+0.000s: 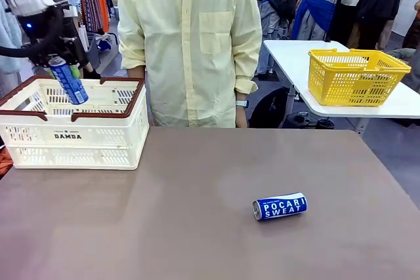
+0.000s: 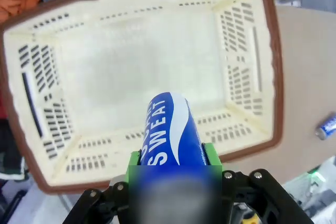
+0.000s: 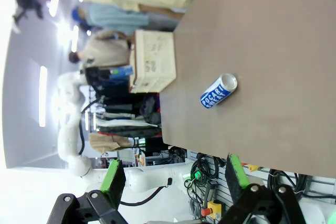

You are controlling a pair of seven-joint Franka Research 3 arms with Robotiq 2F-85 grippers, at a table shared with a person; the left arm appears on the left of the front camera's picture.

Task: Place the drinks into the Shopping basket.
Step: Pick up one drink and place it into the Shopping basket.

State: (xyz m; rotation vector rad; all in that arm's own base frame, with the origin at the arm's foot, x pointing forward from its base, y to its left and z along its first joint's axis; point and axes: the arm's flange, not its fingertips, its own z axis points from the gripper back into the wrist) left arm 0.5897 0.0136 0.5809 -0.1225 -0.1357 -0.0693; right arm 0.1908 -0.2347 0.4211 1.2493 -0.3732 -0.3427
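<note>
Matte brown table [image 1: 197,240], mostly bare; person [image 1: 190,44] in pale yellow shirt stands at far edge. Bg: clothes racks [image 1: 92,1], and a white table [image 1: 292,63] w/ yellow mesh basket [image 1: 357,77] at far right. Shopping basket [image 1: 72,137] sits at table's far-left corner. L gripper [image 1: 65,63] is clamped on the held can [image 1: 69,82], a blue one, tilted, above the basket's opening. Loose can [image 1: 280,206], blue POCARI SWEAT, lies on its side right of centre, well apart from basket. L wrist view adds basket's slotted cream floor under the can and green pads pressed on both can sides. R wrist view adds R gripper [image 3: 174,174], jaws wide apart, holding nothing, off the table's near edge.
</note>
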